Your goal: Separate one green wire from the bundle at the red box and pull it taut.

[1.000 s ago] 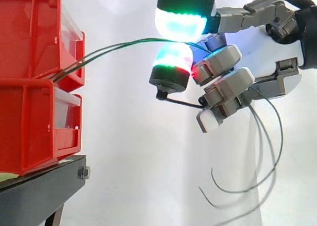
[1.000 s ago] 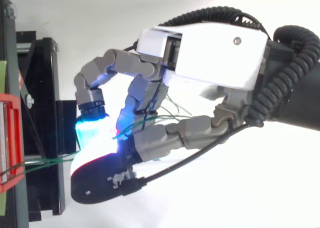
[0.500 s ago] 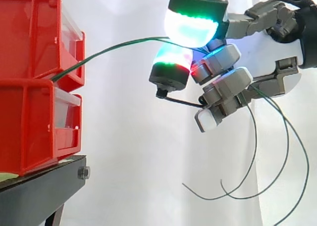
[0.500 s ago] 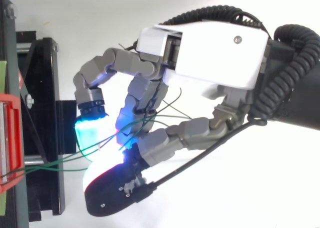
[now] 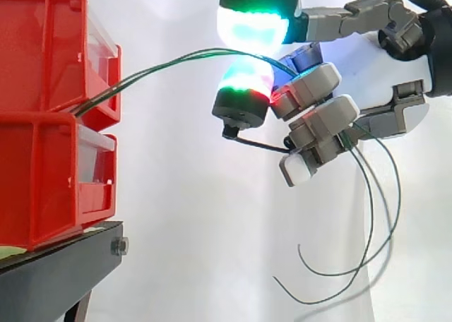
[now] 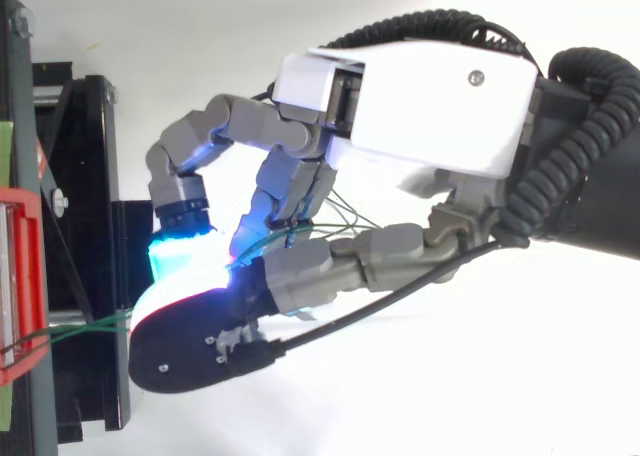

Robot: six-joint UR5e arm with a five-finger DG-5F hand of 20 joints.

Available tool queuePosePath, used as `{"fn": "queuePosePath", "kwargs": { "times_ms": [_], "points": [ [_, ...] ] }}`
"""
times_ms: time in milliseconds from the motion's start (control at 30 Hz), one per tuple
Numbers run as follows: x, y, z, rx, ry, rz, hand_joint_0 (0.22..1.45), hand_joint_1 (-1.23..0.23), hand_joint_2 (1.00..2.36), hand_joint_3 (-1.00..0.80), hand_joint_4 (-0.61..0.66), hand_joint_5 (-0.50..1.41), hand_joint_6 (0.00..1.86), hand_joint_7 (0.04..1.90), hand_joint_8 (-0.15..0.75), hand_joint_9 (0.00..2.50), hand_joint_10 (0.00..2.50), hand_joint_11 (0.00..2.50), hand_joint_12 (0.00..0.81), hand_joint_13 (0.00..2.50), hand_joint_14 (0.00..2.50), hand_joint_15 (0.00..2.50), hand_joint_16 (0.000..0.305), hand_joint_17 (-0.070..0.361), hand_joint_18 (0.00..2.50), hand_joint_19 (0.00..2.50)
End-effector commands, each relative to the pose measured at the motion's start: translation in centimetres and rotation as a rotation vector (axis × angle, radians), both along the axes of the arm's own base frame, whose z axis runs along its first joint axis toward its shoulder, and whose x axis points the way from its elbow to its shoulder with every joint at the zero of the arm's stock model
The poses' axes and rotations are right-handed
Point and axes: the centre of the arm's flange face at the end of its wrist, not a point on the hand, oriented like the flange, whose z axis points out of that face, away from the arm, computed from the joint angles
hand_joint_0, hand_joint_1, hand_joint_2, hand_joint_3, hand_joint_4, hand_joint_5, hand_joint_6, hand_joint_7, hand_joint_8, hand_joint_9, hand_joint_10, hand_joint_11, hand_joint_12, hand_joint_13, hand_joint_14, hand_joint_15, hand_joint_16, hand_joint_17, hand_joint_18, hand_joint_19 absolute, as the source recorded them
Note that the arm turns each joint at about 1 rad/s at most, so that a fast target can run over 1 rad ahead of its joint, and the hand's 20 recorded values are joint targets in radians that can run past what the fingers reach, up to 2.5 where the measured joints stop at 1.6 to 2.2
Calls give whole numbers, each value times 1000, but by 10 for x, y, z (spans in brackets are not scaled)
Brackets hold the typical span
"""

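Hand comes in from the right with its fingers curled. Two glowing pads, green/cyan with red at the edge, sit one above the other in the side view. They are closed on the thin green wires. At least two strands go through the pinch together, not one on its own. The other fingers are folded under the palm; can't see anything held in them.

Behind the pinch the wires cross the palm and hang below the hand in loose curls, free ends in the air.

Ahead of the pinch the strands run left and down, close side by side. They follow a shallow arc, not a straight line.

They end at the front of the upper of two stacked red plastic bins, at its lower edge just above the lower bin. The bins sit on a black metal stand, with a white curtain behind.
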Motion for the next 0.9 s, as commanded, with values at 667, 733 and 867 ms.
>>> {"fn": "queuePosePath", "kwargs": {
  "times_ms": [667, 733, 867],
  "points": [
    [0, -4, 0, -1, 0, -4, 710, -919, 1006, -423, 161, -191, 886, 1228, 321, 1159, 2, 1917, 436, 908, 26, 872, 58, 131, 790, 446],
    [0, -4, 0, -1, 0, -4, 704, -911, 1003, -461, 176, -190, 884, 1229, 319, 1160, 0, 1909, 434, 905, 24, 864, 58, 131, 785, 456],
    [0, -4, 0, -1, 0, -6, 686, -895, 1002, -480, 176, -187, 880, 1246, 324, 1169, 0, 1898, 431, 907, 27, 864, 58, 131, 784, 455]
  ]
}}
